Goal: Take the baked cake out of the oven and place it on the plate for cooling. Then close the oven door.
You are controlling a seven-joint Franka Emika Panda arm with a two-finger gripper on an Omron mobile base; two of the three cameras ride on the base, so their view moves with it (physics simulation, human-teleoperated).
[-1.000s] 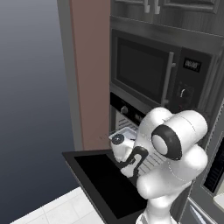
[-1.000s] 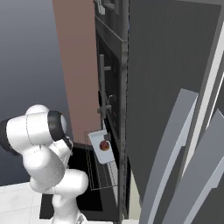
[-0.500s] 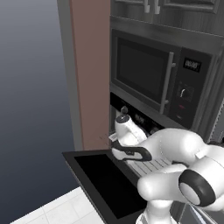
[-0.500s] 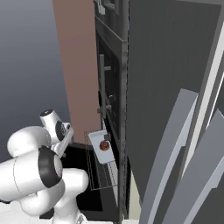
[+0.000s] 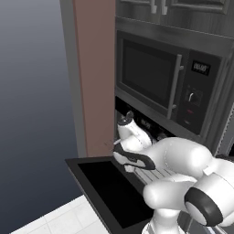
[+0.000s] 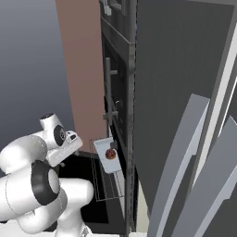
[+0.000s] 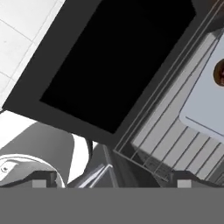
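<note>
The oven door (image 5: 104, 191) lies folded down flat, a black panel (image 7: 118, 57) under my hand. A wire rack (image 7: 171, 131) is pulled out over it. On the rack rests a pale flat tray (image 7: 204, 105) with a small dark-red cake (image 7: 220, 72) at the picture's right edge; the cake (image 6: 110, 154) and tray (image 6: 103, 147) also show from the right base. My gripper (image 7: 116, 177) hangs above the door's inner edge, left of the tray, fingertips wide apart, open and holding nothing. In the left base view the gripper (image 5: 126, 162) sits just before the oven's knob panel (image 5: 147, 123).
A microwave (image 5: 155, 77) with a vertical handle is built in above the oven. A brown side panel (image 5: 93, 73) stands left of the oven. White floor tiles (image 7: 22, 39) lie beyond the door's outer edge. My own elbow bulks low right in the left base view.
The arm has unfolded: the elbow dropped to the right and the hand rose and reached left over the open door. Door, rack, tray and cake have not moved.
</note>
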